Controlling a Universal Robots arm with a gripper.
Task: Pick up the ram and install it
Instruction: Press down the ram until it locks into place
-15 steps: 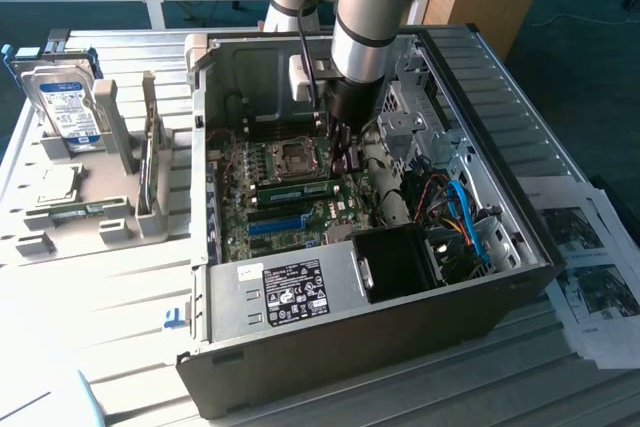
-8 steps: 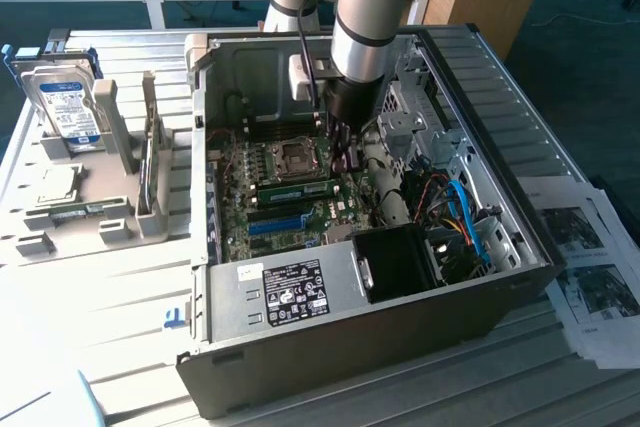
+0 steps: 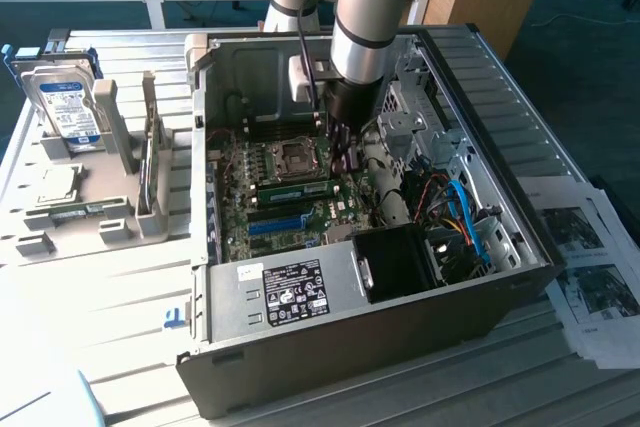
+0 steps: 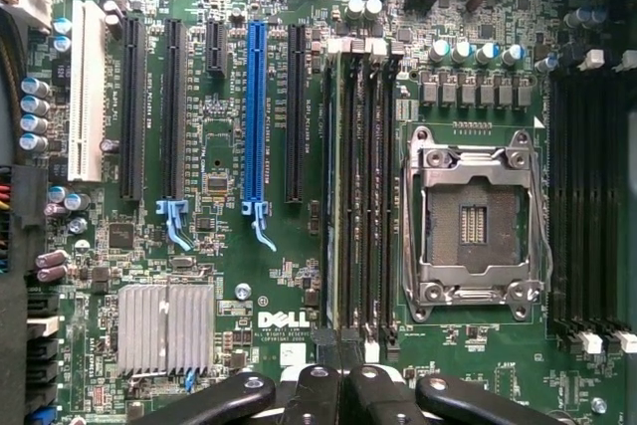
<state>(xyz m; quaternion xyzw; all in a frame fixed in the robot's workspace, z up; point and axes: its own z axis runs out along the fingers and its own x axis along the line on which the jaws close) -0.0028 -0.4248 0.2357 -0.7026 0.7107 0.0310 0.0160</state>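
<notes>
So we've got the tool (image 4: 343, 385) pressed together, black fingers shut with nothing pinched between them, hanging just over the green motherboard (image 4: 259, 276) inside the open grey steel PC case (image 3: 330, 292). The long thin green ram stick (image 3: 296, 191) with its pale label already sits on edge in the black memory slots (image 4: 360, 196) beside the shiny metal CPU socket (image 4: 474, 221). Its long axis runs straight out from the tool's fingertips, just ahead of them. Further from the socket there's a blue plastic expansion slot (image 4: 255, 116) and a ribbed aluminium heatsink (image 4: 165, 327). A boxy silver hard drive (image 3: 68, 107) stands in a grey rack on the counter (image 3: 120, 307) outside the case.
</notes>
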